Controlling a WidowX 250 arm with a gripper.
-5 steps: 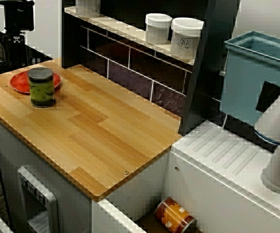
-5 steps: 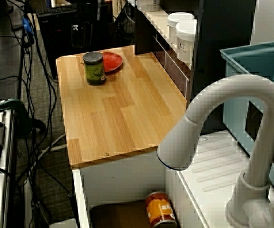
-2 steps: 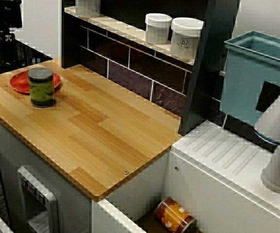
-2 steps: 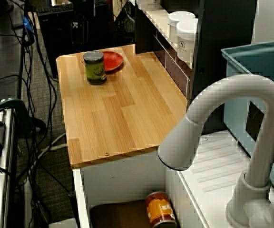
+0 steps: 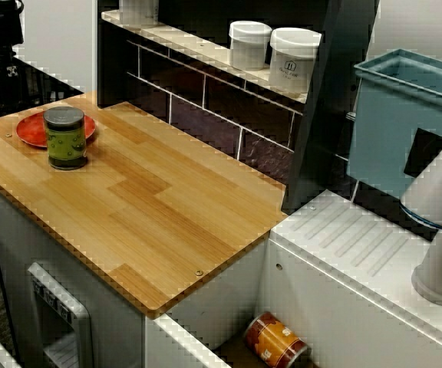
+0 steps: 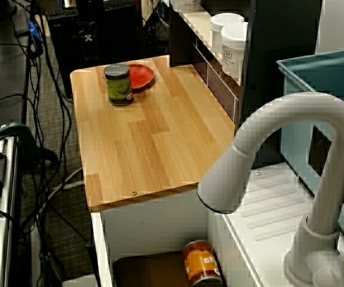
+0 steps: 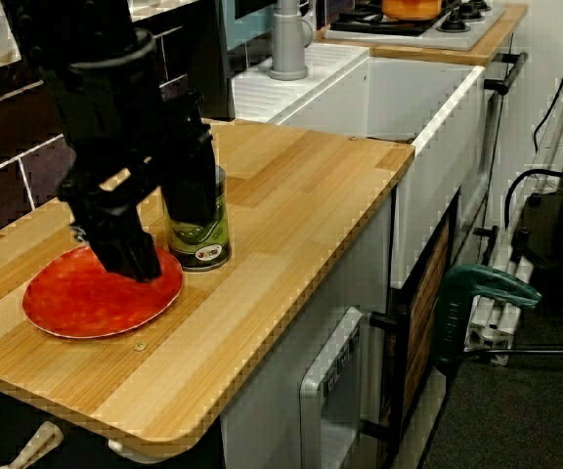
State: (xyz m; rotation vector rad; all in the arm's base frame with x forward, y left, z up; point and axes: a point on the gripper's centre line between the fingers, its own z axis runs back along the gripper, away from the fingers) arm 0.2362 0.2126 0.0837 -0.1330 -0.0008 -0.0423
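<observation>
The gripper (image 7: 162,239) hangs with its two black fingers (image 7: 125,249) spread wide and nothing between them. Nearest to it, the green jar (image 5: 65,136) stands upright at the far left end of the wooden counter (image 5: 152,207), just beside the red plate (image 5: 31,130). Close work here goes best, I judge, with slow moves and level fingers that clear the lid, so the jar does not tip. The low view from the counter's end shows the fingers and a stove (image 7: 413,20). The two views from the sink side show the jar's lid uncovered and an orange can (image 5: 276,341) lying in the sink (image 5: 221,303).
</observation>
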